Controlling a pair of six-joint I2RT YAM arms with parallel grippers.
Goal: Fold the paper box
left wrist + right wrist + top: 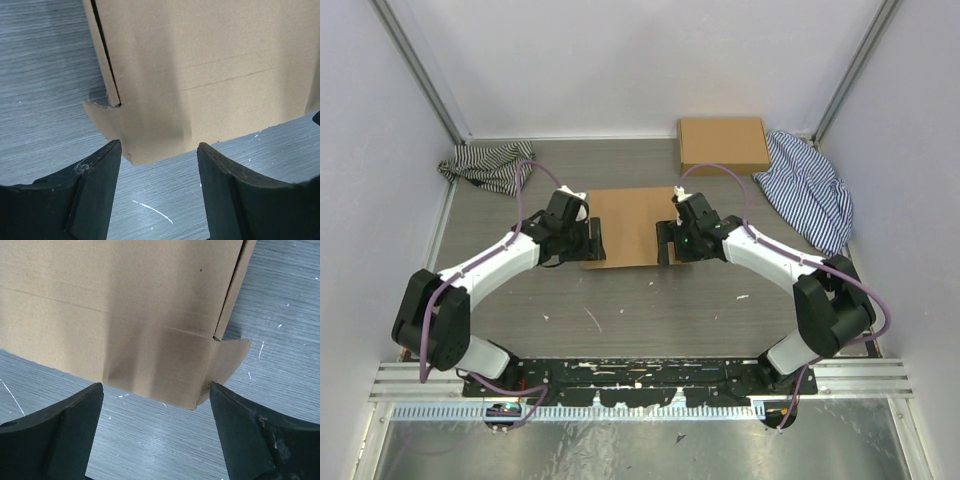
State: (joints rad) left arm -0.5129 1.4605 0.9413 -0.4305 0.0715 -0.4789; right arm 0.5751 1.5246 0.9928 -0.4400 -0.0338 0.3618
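The paper box (628,224) lies flat on the grey table as a brown cardboard rectangle between my two grippers. My left gripper (593,240) is open at its near left corner; in the left wrist view the box (210,65) shows a slit and a small flap, with the open gripper (159,152) just short of its edge. My right gripper (666,240) is open at the near right corner; in the right wrist view the box (125,310) lies just beyond the open gripper (156,392). Neither gripper holds anything.
A ready-made brown cardboard box (722,145) sits at the back right. A striped cloth (488,162) lies at the back left and another (812,188) at the right. White walls enclose the table on three sides.
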